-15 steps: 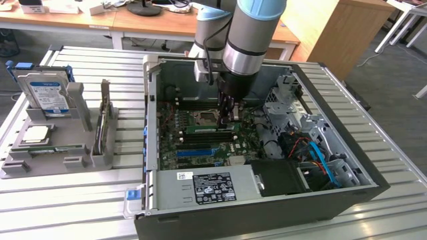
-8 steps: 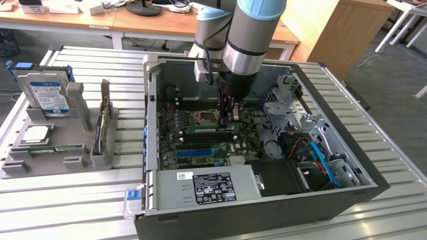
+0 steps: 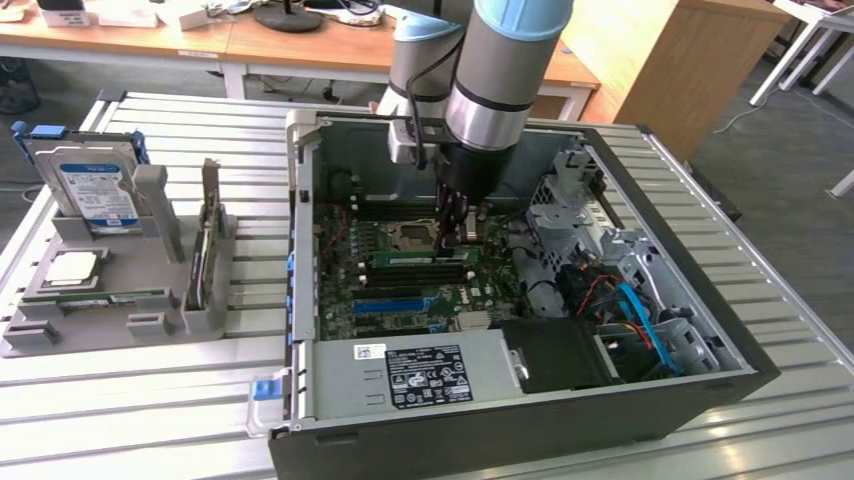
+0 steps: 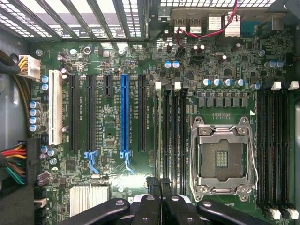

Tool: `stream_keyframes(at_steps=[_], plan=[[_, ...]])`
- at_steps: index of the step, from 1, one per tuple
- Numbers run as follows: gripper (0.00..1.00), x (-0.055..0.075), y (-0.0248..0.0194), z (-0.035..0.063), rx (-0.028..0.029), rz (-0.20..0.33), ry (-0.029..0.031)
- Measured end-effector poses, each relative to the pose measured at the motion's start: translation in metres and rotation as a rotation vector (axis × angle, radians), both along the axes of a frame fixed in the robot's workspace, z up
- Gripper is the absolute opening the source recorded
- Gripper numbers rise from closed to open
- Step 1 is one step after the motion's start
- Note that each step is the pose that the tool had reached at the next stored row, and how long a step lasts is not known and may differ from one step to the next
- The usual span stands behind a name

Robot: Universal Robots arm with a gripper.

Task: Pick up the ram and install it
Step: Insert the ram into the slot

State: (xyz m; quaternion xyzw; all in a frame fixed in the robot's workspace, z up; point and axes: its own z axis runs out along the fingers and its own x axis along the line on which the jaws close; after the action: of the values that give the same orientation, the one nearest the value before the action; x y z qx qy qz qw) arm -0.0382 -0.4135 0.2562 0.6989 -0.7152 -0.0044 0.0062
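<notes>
We are seeing the hand (image 3: pixel 454 242), fingers together, down at the green ram (image 3: pixel 407 257), at six o'clock from the processor socket (image 3: pixel 406 235).

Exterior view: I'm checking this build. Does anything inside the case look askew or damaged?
Nothing looks damaged. The claw is shut on the ram, which sits level. One oddity: the CPU socket stands empty, with no chip or cooler on it.
</notes>
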Motion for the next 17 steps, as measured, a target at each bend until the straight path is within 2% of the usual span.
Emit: stream_keyframes(at_steps=[10,17], plan=[[0.12,-0.0018,0.0,-0.0003,-0.0005,0.0,0.0],[0.12,-0.0018,0.0,-0.0056,-0.0011,0.0,0.0]])
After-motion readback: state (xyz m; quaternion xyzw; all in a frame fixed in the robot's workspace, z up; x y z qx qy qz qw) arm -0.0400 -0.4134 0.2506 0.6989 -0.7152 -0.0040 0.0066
